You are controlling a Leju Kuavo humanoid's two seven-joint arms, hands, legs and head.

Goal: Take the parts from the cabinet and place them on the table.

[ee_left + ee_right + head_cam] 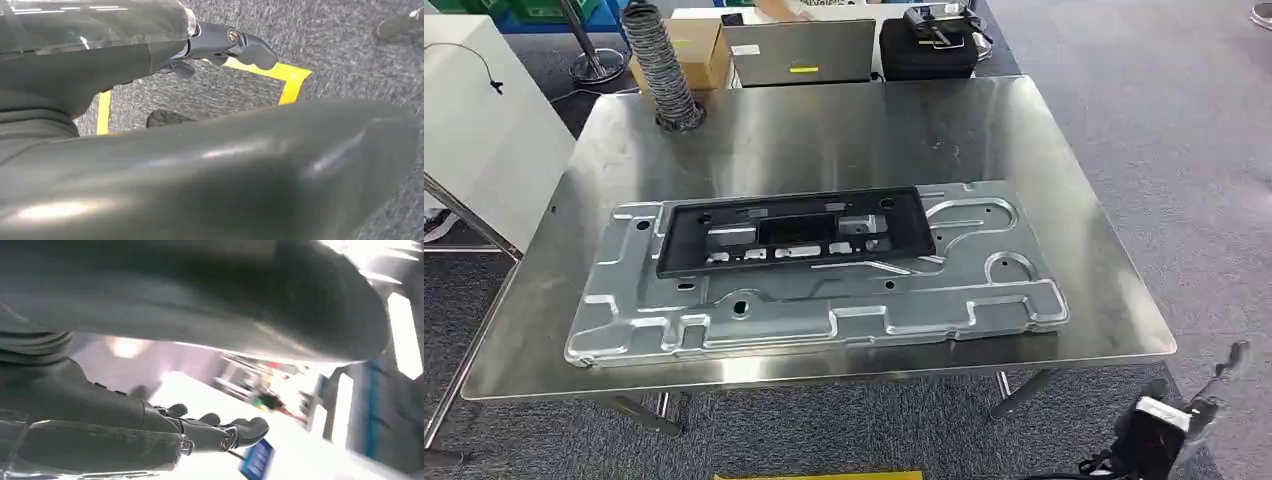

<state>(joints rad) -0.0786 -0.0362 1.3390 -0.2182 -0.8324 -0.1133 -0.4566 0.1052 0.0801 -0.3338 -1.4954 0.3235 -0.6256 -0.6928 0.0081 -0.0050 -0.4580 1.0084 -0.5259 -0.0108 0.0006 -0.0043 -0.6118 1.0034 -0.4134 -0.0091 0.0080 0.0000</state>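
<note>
The table [1044, 130] is brushed, glossy steel; the stamped plate [984, 290] is shiny bare metal; the frame [689, 240] is matt black plastic; the floor [1184, 120] is rough grey carpet.

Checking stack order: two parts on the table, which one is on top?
The black frame is on top. It lies on the larger stamped silver panel, which rests directly on the steel table.

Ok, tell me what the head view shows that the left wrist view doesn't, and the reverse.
Head view alone: the steel table bearing a large silver stamped panel, with a black plastic frame lying on top of it, and a grey ribbed hose at the far left corner. Left wrist view alone: the left hand close up, holding nothing. Shared: the grey carpet and yellow floor tape.
</note>
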